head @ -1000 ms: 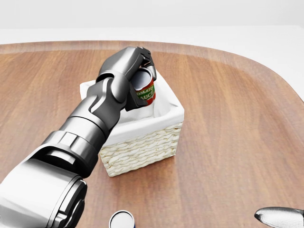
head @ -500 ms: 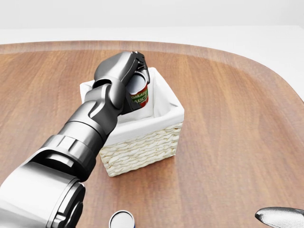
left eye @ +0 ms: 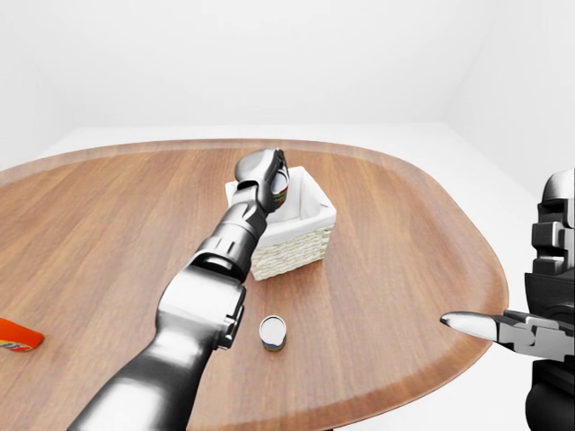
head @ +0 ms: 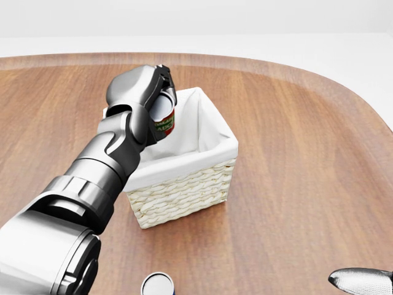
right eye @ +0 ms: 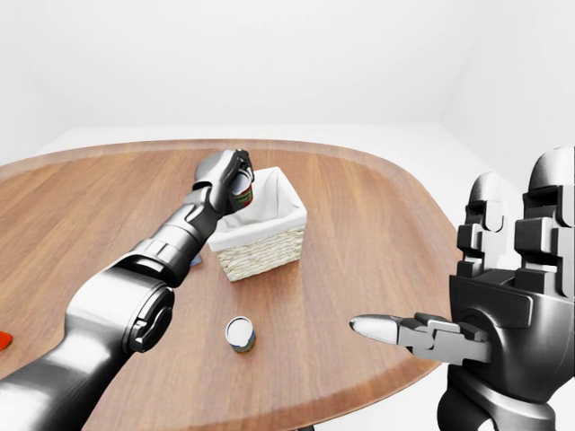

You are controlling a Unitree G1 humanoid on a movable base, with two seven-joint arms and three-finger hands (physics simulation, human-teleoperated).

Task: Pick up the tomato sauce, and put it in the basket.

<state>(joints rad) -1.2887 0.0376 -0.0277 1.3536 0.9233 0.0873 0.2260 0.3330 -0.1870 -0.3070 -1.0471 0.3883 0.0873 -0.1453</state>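
Note:
The tomato sauce can (head: pixel 163 120), red and green label with a white band, is gripped in my left hand (head: pixel 161 98), whose fingers close round its top. It hangs tilted over the upper left part of the wicker basket (head: pixel 184 193), just above the white cloth liner (head: pixel 212 132). My forearm hides the basket's left rim in the head view. My right hand (right eye: pixel 485 296) is held off the table's right edge, fingers spread and nothing in it; only one fingertip (head: pixel 359 279) shows in the head view.
A small can with a silvery lid (left eye: pixel 272 330) stands on the wooden table (left eye: pixel 395 242), below the basket in the left-eye view. A red-orange object (left eye: pixel 16 336) lies at that view's far left edge. The table's rounded edge runs close to my right hand.
My left hand has carried the can leftward in the head view, from over the basket's middle to its upper left corner. Basket, right hand and camera have not moved.

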